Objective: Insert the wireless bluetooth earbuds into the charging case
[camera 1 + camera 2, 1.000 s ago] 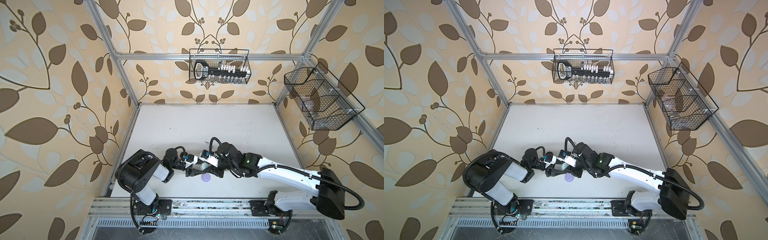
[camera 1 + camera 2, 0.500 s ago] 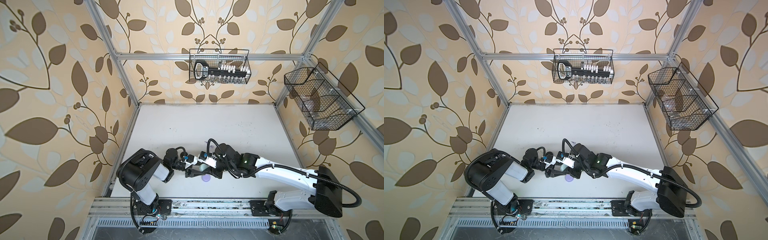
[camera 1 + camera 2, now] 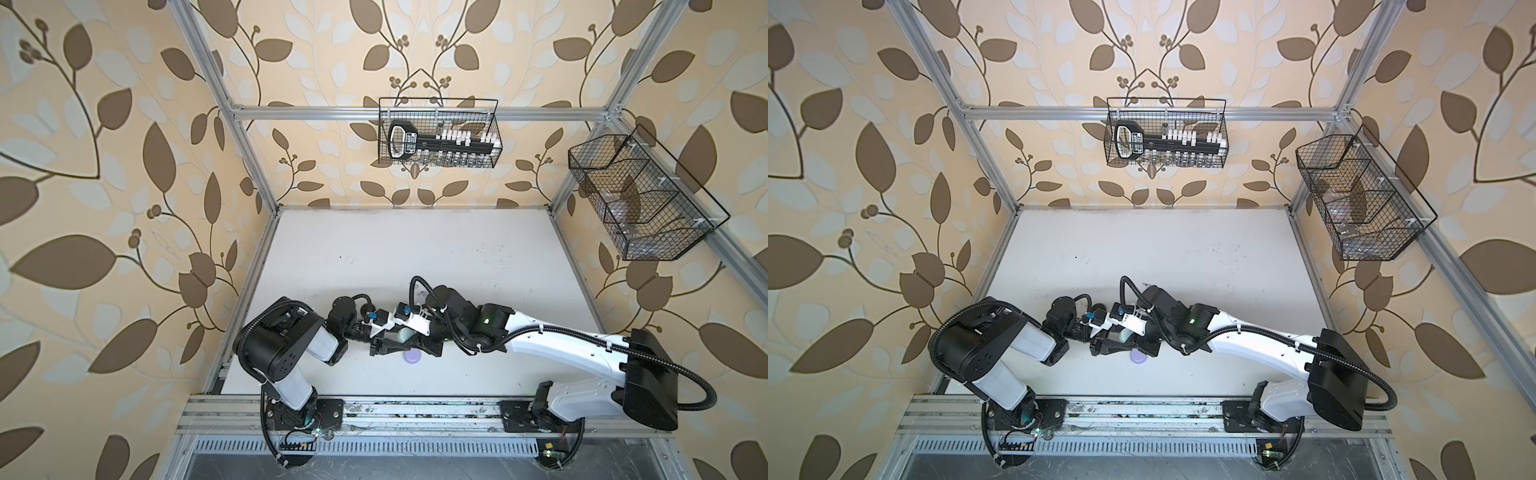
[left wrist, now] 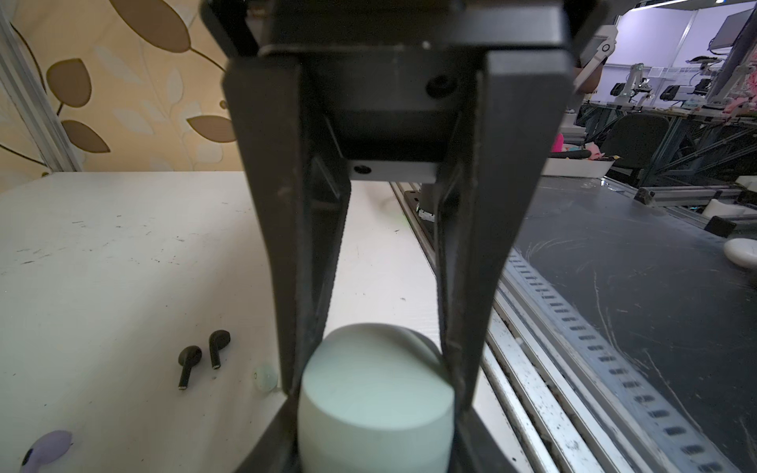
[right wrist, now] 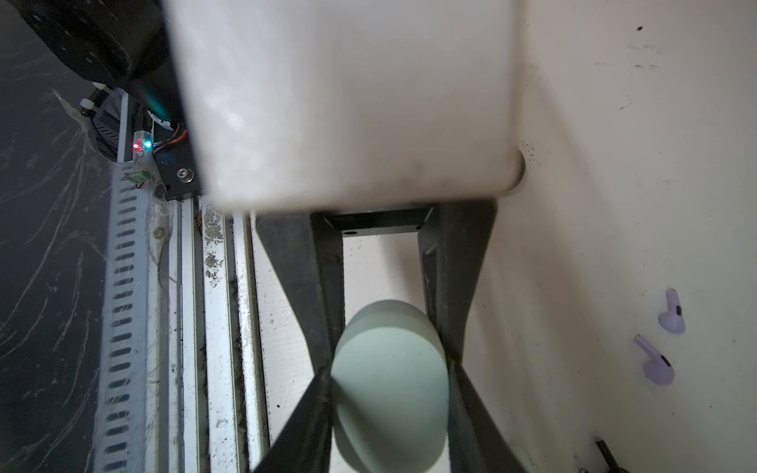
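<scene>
Your left jaws and right jaws are both clenched on the mint case point(image 4: 375, 409), which hangs between the 2 arms near the front of the desk point(image 4: 123, 245). The 2 black earbuds point(image 4: 189, 364) and 2 lilac earbuds point(image 5: 672, 314) lie loose on the desk, apart from it. Treat the case as a light, hard, smooth pebble that could squirt out of a pinch on its rounded edge, so grip its flatter faces. The earbuds look featherlight and glossy, so pinch each gently across the stem.
</scene>
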{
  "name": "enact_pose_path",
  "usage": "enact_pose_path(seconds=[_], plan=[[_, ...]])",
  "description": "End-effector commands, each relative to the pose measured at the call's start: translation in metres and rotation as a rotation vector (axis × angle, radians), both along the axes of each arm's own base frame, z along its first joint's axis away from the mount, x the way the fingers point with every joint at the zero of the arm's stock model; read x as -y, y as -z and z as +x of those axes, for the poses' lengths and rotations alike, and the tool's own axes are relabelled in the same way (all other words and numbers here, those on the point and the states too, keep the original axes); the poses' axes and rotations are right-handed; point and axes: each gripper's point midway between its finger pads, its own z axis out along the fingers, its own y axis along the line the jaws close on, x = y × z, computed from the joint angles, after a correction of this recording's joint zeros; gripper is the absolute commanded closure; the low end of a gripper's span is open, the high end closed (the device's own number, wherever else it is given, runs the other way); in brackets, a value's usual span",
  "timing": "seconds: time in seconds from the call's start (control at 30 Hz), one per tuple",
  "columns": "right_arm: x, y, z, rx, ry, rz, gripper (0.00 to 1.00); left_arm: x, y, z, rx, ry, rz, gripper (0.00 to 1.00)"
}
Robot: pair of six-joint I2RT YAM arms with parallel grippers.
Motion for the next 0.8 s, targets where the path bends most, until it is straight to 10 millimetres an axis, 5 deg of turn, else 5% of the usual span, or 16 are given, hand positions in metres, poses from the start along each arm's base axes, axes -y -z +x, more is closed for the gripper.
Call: enact_pose_path(seconds=[0.0,0.23,0.5,0.77], plan=[[-0.008,0.006,-0.002,0.006,-0.033,-0.017,1.0,0.004,-0.022,-0.005,0.136,0.06,-0.071,0.59],[-0.008,0.005,0.0,0.01,-0.025,-0.019,0.98,0.003,-0.022,-0.007,0.161,0.056,-0.074,0.68],[-0.004,-0.007,0.006,0.066,0.021,0.035,0.63,0.0,-0.023,-0.008,0.201,0.029,-0.078,0.78],[0.002,-0.02,0.011,0.111,0.061,0.082,0.46,0.0,-0.022,-0.007,0.215,0.011,-0.075,0.85]])
